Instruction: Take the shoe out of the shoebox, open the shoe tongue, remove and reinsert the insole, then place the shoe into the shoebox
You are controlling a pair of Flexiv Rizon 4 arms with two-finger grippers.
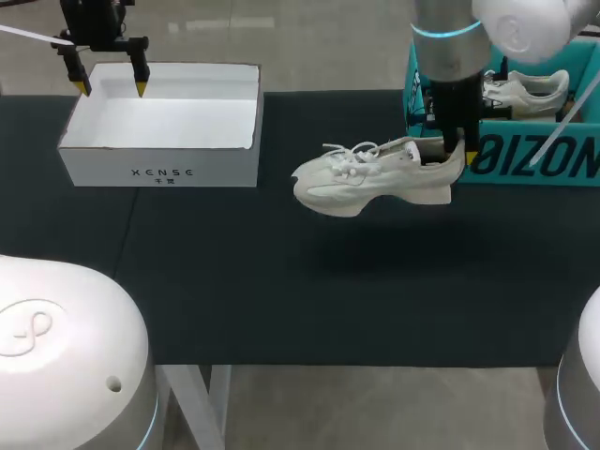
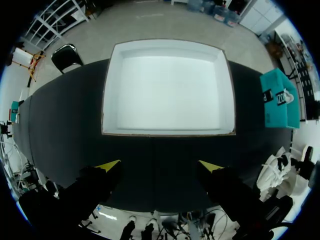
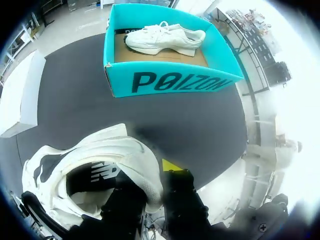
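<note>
Shoe (image 1: 375, 178), heel clamped by right gripper (image 1: 461, 155), should be set sole-down approx. mid tabletop (image 1: 281, 300); left gripper (image 1: 111, 88) is parked, spread apart, at far-left corner.

Open mat (image 1: 281, 300) stretches between the 2 obstacles, white box (image 1: 159, 164) and teal shoebox (image 1: 534, 161), with the shoe (image 1: 375, 183) hanging above its middle.

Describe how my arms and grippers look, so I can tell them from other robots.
Both arms are glossy white shells with a glowing cyan ring, clearest on the right arm; the left arm bears an embossed loop mark. The left gripper and right gripper are black, each with two tapered fingers ending in bright yellow tips. A thin white cable runs beside each.
</note>
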